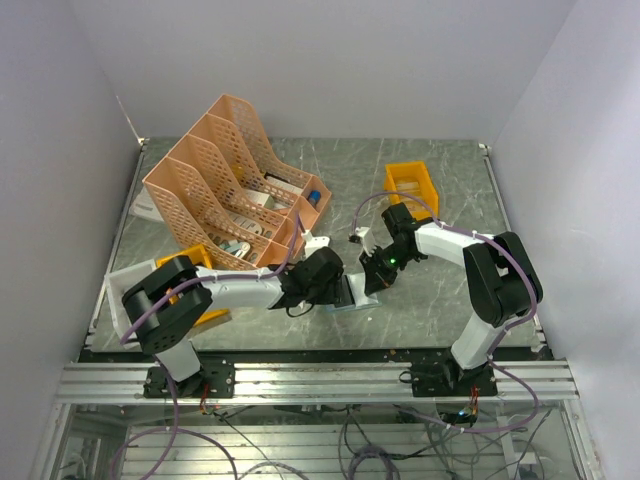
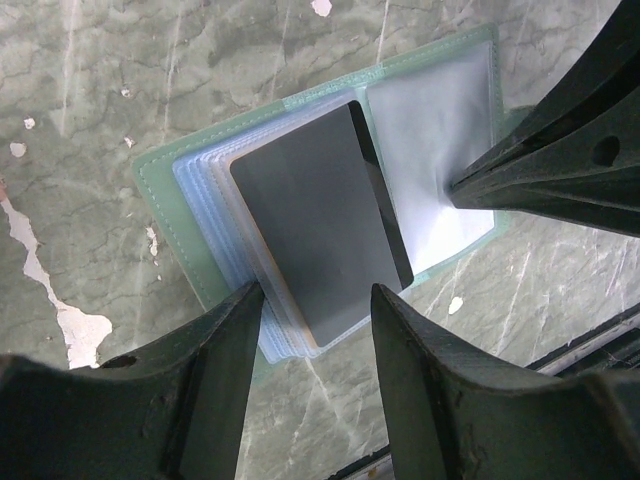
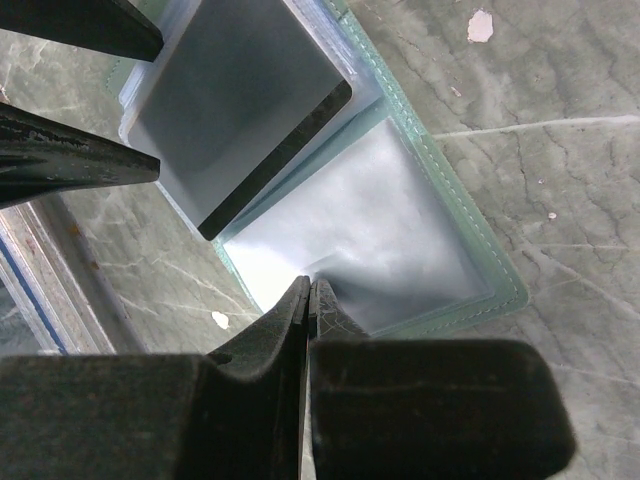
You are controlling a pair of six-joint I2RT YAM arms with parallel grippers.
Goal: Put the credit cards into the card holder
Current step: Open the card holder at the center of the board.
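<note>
The card holder (image 2: 160, 200) lies open on the marble table, a grey-green wallet with clear inner sleeves; it also shows in the top view (image 1: 352, 297). A grey credit card (image 2: 320, 235) with a dark edge stripe lies on the sleeve stack of its left half. My left gripper (image 2: 316, 300) is open, its fingers either side of the card's near end, not touching it. My right gripper (image 3: 310, 285) is shut, its tips pressed on the clear sleeve of the holder's other half (image 3: 470, 240), which puckers there. The card (image 3: 240, 110) shows in the right wrist view too.
A peach lattice file rack (image 1: 230, 190) stands at the back left. An orange bin (image 1: 412, 185) sits behind the right arm, another (image 1: 195, 300) by the left arm beside a white tray (image 1: 120, 290). The table's front edge (image 2: 600, 330) runs close to the holder.
</note>
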